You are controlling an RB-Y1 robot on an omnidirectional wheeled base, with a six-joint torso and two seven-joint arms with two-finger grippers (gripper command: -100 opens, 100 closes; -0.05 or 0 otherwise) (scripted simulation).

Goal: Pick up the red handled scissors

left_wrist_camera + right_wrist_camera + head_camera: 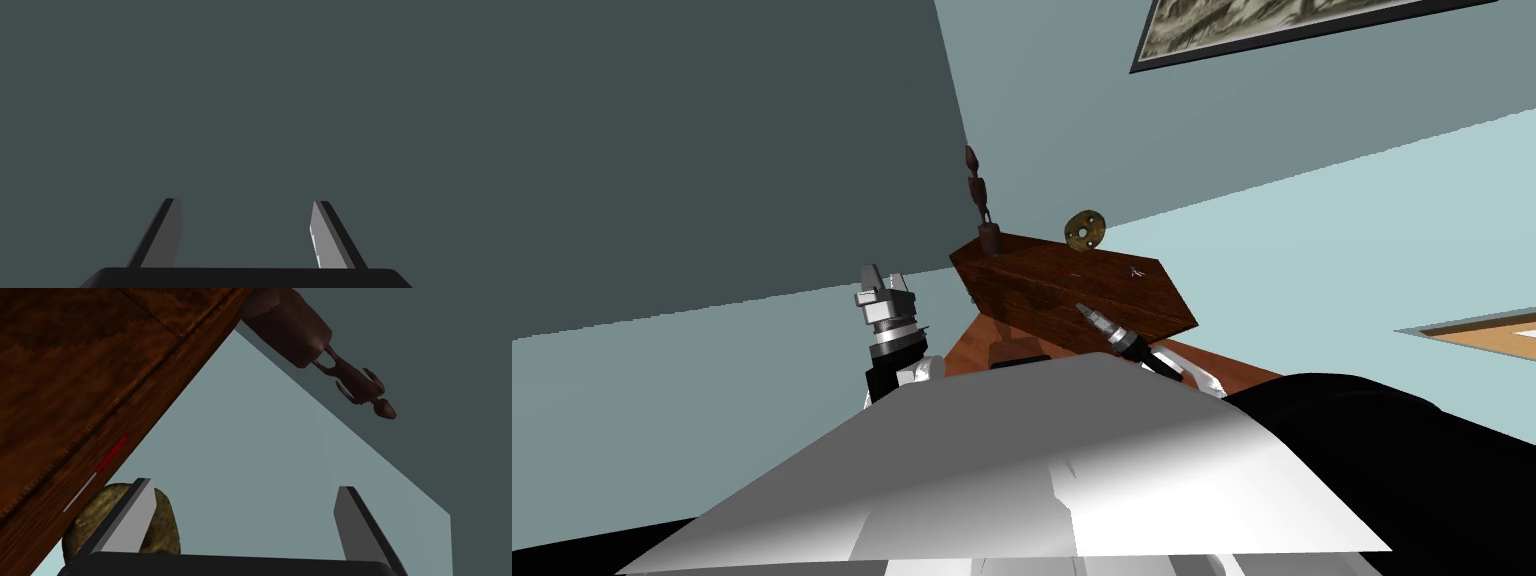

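Note:
The red handled scissors [110, 455] lie flat on top of a dark wooden cabinet [60, 388]. In the right wrist view they are seen nearly edge-on, with a thin grey blade running out from the red handle. In the head view the scissors [1069, 273] are a small red mark on the cabinet top [1112, 290]. My right gripper [243, 485] is open with nothing between its fingers, and the scissors sit off to one side of it, apart from the nearer finger. In the head view my right gripper [1083, 309] points at the cabinet's front. My left gripper [245, 201] is open, and in the head view that gripper [870, 274] is raised to the cabinet's left.
A dark figurine [982, 205] stands on the cabinet's left back corner. A brass-coloured disc [1085, 230] stands at the back edge, and that disc [165, 523] shows behind one right finger. A small grey object [1137, 271] lies further right on the top. Walls close in behind.

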